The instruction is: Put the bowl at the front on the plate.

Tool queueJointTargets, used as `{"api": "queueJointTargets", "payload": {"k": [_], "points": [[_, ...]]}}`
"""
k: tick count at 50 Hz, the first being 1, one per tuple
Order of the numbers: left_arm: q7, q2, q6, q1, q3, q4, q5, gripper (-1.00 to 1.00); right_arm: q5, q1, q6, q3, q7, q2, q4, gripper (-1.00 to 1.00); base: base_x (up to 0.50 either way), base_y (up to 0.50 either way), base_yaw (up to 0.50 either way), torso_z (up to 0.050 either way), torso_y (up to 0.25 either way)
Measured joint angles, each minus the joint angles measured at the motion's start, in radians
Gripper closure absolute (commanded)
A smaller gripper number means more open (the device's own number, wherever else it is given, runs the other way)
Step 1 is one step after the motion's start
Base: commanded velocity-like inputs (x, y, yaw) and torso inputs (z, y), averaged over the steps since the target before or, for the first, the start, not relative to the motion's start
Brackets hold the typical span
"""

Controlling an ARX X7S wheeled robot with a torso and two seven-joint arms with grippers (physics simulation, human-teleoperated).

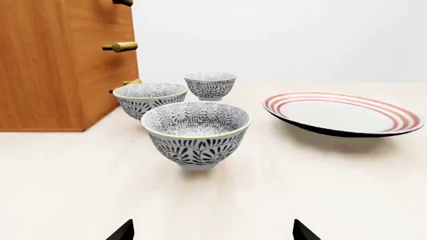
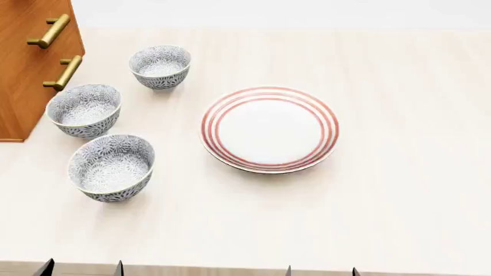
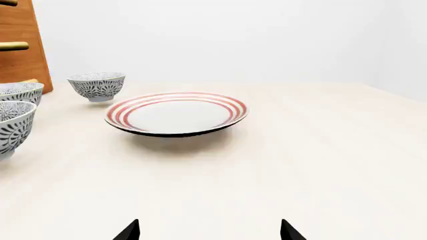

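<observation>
Three matching patterned bowls stand in a row on the table's left. The bowl at the front (image 2: 111,167) (image 1: 196,131) (image 3: 10,125) is nearest me. The plate (image 2: 269,128) (image 1: 343,113) (image 3: 177,112), white with red rings, lies to its right. My left gripper (image 2: 81,268) (image 1: 212,232) is open and empty at the table's near edge, a good way short of the front bowl. My right gripper (image 2: 321,271) (image 3: 209,231) is also open and empty, near the edge in front of the plate.
The middle bowl (image 2: 84,110) (image 1: 151,98) and the far bowl (image 2: 160,66) (image 1: 210,85) (image 3: 97,85) stand behind the front one. A wooden drawer cabinet (image 2: 31,63) (image 1: 60,65) with brass handles stands at the left, close to the bowls.
</observation>
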Motion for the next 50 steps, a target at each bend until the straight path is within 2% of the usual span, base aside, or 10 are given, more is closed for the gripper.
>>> {"api": "queueJointTargets", "payload": {"k": [12,20,50], "points": [[-0.031,-0.027,0.003,0.001,0.036,-0.005,-0.020,-1.00,0.036,0.001,0.016,-0.021,0.035,0.021,-0.007,-1.00,0.00,0.00,0.00,0.000,0.000],[-0.054,-0.043,-0.060,-0.002,0.054,0.024,-0.039,-1.00,0.063,0.012,0.084,-0.036,0.060,0.043,-0.051,-1.00,0.00,0.00,0.00,0.000,0.000],[-0.096,-0.099,-0.492,-0.134,0.127,0.369,-0.081,-1.00,0.194,0.160,0.504,-0.042,0.097,0.136,-0.391,-1.00,0.00,0.00,0.00,0.000,0.000]]}}
